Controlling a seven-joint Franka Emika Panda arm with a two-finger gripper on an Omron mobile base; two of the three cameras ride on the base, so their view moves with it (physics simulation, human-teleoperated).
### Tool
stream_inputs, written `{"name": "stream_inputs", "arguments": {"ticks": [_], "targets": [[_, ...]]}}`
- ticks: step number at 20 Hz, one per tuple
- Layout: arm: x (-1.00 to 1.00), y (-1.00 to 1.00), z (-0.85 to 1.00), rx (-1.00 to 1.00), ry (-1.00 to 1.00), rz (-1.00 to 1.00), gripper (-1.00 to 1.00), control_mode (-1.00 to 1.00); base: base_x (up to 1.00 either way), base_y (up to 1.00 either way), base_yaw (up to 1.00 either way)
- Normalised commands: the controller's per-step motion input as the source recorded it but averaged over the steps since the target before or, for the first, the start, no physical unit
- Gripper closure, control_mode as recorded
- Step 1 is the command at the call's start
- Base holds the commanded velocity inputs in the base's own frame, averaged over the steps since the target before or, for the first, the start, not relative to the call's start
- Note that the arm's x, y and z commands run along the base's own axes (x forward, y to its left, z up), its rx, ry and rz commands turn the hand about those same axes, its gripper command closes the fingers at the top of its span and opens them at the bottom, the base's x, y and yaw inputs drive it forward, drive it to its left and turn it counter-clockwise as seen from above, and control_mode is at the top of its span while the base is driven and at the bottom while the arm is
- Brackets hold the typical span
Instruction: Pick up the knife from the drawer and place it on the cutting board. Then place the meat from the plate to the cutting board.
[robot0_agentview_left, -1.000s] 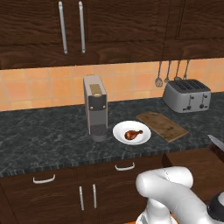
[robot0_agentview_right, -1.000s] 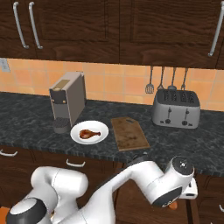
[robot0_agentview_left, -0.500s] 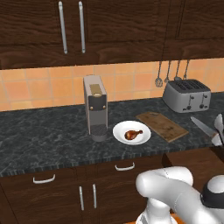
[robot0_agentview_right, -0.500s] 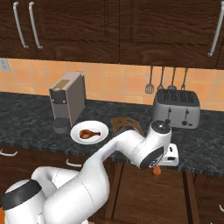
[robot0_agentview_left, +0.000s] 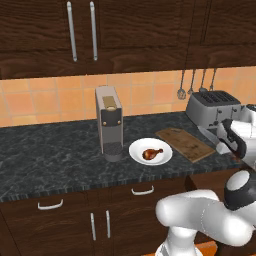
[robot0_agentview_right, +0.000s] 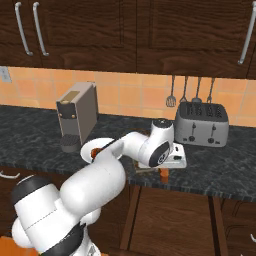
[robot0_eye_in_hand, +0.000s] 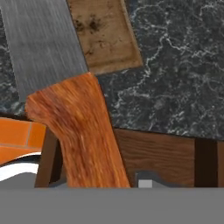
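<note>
Pincer (robot0_agentview_left: 226, 141) grips knife (robot0_eye_in_hand: 65, 100) over dark marble counter (robot0_agentview_left: 50, 155) beside cutting board (robot0_agentview_left: 186, 143).

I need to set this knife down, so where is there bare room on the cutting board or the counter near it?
The cutting board is bare. Free counter lies left of the coffee machine and in front of the toaster. It is crowded where the plate with the meat sits between machine and board.

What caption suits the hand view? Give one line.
Knife held close, blade pointing toward the cutting board on the dark counter.
</note>
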Motion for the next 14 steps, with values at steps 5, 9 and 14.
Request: {"name": "stream_inputs", "arguments": {"ticks": [5,9,14], "targets": [[0.64,0.40,0.05,0.00,0.00,0.00,1.00,-1.00,0.00,0.00,0.00],[0.89,0.25,0.00,0.00,0.00,0.04,1.00,-1.00,0.00,0.00,0.00],[0.86,0.00,0.00,0.00,0.00,0.17,1.00,-1.00,0.00,0.00,0.00]]}}
